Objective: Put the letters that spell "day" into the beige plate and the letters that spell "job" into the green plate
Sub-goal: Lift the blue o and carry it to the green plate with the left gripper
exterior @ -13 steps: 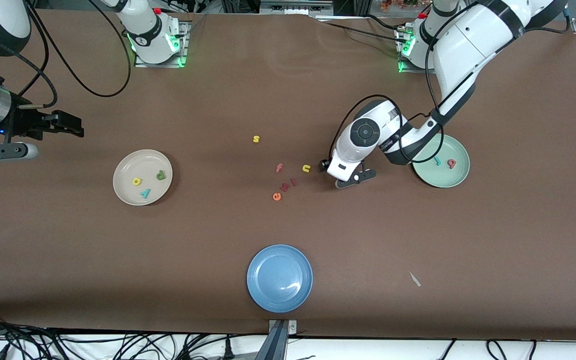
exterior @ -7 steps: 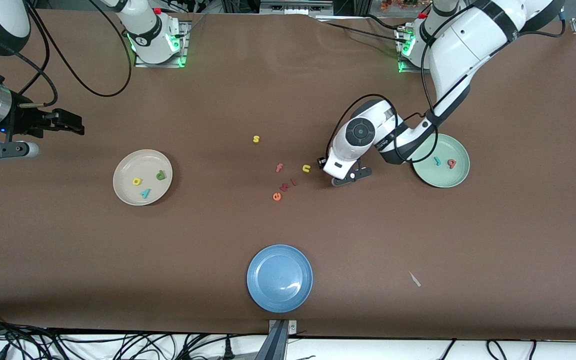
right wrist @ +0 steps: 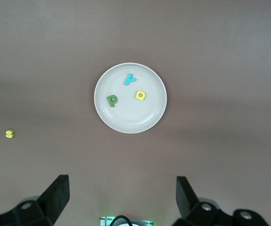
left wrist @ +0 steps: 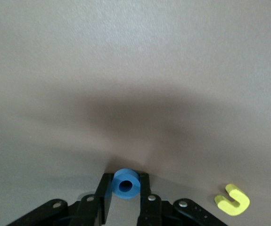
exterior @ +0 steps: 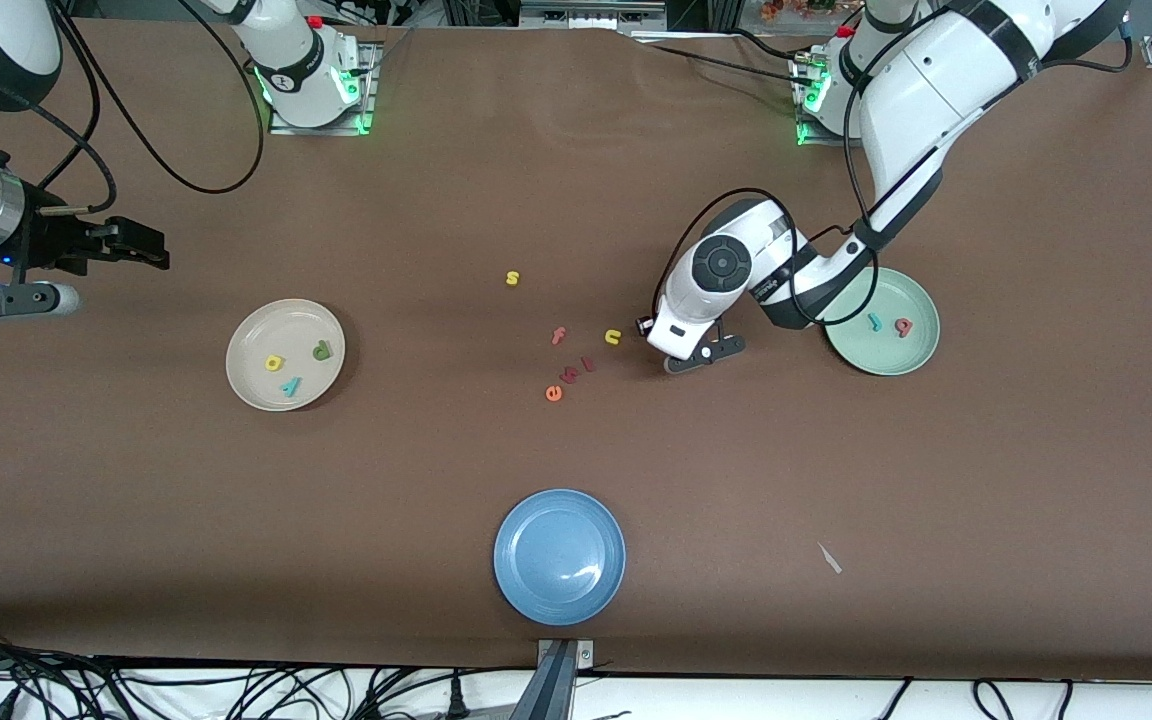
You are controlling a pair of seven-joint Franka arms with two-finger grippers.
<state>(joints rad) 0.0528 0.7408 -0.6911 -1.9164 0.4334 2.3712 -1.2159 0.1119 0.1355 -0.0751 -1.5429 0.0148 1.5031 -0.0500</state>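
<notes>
My left gripper (left wrist: 126, 186) is shut on the blue ring-shaped o (left wrist: 126, 183), low over the table beside the yellow u (left wrist: 233, 199). In the front view the left hand (exterior: 696, 300) hides the o. The green plate (exterior: 871, 352) holds the teal j (exterior: 875, 321) and pink b (exterior: 902, 326). Toward the right arm's end, the beige plate (exterior: 271, 325) holds the green d (exterior: 322, 350), yellow a (exterior: 274, 363) and teal y (exterior: 290, 386). My right gripper (exterior: 148, 254) waits open, high over the table with that plate (right wrist: 126, 115) in its view.
Loose letters lie mid-table: a yellow s (exterior: 512, 278), a yellow u (exterior: 613, 337), a pink f (exterior: 558, 335), an orange e (exterior: 553, 393) and two small reddish pieces (exterior: 576, 370). A blue plate (exterior: 559, 556) sits near the front edge. A white scrap (exterior: 829, 558) lies beside it.
The left gripper's fingers have closed in onto the blue o, and the left hand has shifted slightly toward the loose letters. The right arm has not moved.
</notes>
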